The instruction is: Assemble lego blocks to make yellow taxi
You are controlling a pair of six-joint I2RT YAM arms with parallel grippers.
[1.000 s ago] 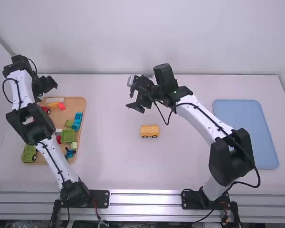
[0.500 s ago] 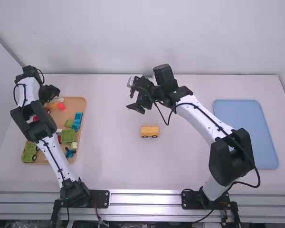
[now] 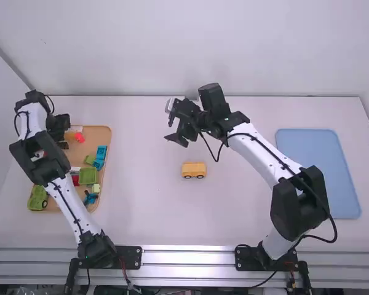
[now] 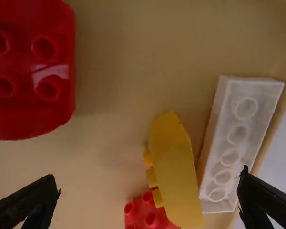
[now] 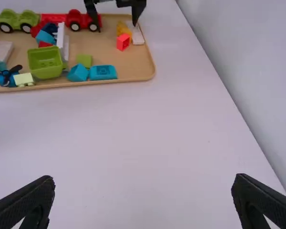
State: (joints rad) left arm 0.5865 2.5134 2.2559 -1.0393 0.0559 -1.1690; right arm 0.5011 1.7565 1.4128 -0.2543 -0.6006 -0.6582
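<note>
1. While the left gripper (image 3: 63,138) is positioned over the far end of the wooden tray (image 3: 107,153), its end effector is released, with the 2 fingers spread wide.
2. The right gripper (image 3: 176,130) is located above the middle of the table (image 3: 234,209). Its end effector is likewise released, with 2 fingers well apart.
3. Task component A, the yellow wheeled block (image 3: 194,167), stands on the table between the 2 arm bases, nearer the bases than the right gripper. 2 of its wheels are visible.
4. Task component B, the yellow sloped block (image 4: 174,167), lies in the far end of the tray, below the left gripper. The white studded block (image 4: 238,143) is just beside it; contact between these 2 blocks cannot be confirmed.
5. At the other side of component B is the small red block (image 4: 148,217), partly covered by it in the left wrist view.
6. The red wheeled block (image 5: 83,21), green bin-shaped block (image 5: 45,62) and blue propeller piece (image 5: 8,76) also occupy the tray.
7. The light-blue mat (image 3: 320,172) lies flat at the table's right side.
</note>
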